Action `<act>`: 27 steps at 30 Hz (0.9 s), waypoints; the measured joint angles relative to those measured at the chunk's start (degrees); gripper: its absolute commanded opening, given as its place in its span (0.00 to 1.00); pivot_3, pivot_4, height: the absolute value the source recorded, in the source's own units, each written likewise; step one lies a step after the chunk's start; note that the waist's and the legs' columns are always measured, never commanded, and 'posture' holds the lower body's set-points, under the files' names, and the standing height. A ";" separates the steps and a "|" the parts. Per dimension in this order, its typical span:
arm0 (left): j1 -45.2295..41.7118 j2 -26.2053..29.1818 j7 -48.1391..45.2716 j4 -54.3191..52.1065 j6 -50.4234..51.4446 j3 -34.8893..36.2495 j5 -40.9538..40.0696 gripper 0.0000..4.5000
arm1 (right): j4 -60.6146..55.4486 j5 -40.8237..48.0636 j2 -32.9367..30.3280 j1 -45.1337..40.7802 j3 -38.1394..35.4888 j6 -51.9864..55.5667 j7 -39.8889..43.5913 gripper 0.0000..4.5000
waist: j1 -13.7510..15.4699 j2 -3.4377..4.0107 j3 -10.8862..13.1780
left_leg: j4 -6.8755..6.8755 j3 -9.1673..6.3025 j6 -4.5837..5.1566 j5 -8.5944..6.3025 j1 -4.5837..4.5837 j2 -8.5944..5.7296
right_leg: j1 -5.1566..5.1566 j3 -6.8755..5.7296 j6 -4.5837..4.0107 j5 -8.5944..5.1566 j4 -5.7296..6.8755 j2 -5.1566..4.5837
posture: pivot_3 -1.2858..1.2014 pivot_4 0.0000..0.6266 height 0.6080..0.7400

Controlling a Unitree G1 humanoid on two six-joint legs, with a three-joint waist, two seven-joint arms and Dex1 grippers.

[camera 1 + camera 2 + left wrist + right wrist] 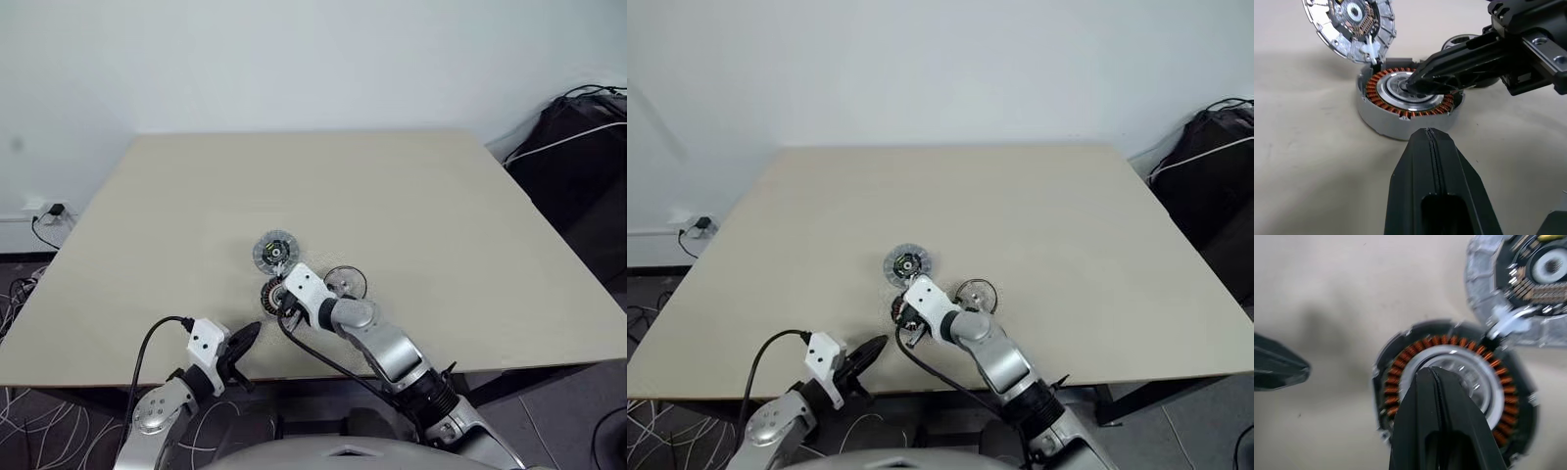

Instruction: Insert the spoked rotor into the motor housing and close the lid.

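Near the front middle of the desk [441,215], the motor housing [1400,105] sits flat with its ring of copper-brown windings facing up around a silver centre. The lid [275,252] lies at about 12 o'clock from the housing, just beside it and seemingly touching its rim, with the green circuit board and black centre showing. The spoked rotor [345,283] rests on the desk at roughly 3 o'clock from the housing, close by, partly hidden behind the right arm.

The right end effector [1418,83] reaches in from the 4 o'clock side, its two black fingers pressed together with nothing between them, and its tip is over the silver centre of the housing; whether it touches the metal cannot be told. In the right wrist view the joined fingers [1442,416] cover the near part of the winding ring.

The left end effector [247,338] hangs at about 7 o'clock from the housing, near the front edge of the desk, its fingers likewise together and holding nothing, pointing toward the housing and apart from it.

At the far right, beyond the desk, a black bag [578,147] lies on the floor.
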 measured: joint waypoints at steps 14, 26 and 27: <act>0.46 -0.16 0.08 0.02 -0.49 -0.12 -0.07 0.00 | -1.53 3.56 0.73 0.65 -1.90 -4.97 2.67 0.00 | -0.04 -0.01 0.00 | 0.00 -0.01 0.00 0.00 0.00 0.00 | 0.01 0.00 0.01 0.00 0.00 -0.01 | 0.52 0.00 1.00; -0.32 -0.17 -0.31 0.33 -0.28 -0.16 -0.20 0.00 | 2.05 0.92 1.49 0.09 -2.82 -5.11 -2.61 0.00 | -0.05 0.01 0.00 | 0.00 -0.02 -0.01 0.01 0.01 0.00 | -0.01 0.00 0.00 0.00 0.04 0.00 | 0.52 0.00 1.00; -0.28 -0.18 -0.34 0.34 -0.35 -0.16 -0.20 0.00 | 2.09 0.91 1.49 0.09 -2.81 -5.12 -2.60 0.00 | -0.05 0.01 0.00 | 0.00 -0.02 -0.01 0.01 0.01 0.00 | -0.01 0.00 0.00 0.00 0.04 0.00 | 0.52 0.00 1.00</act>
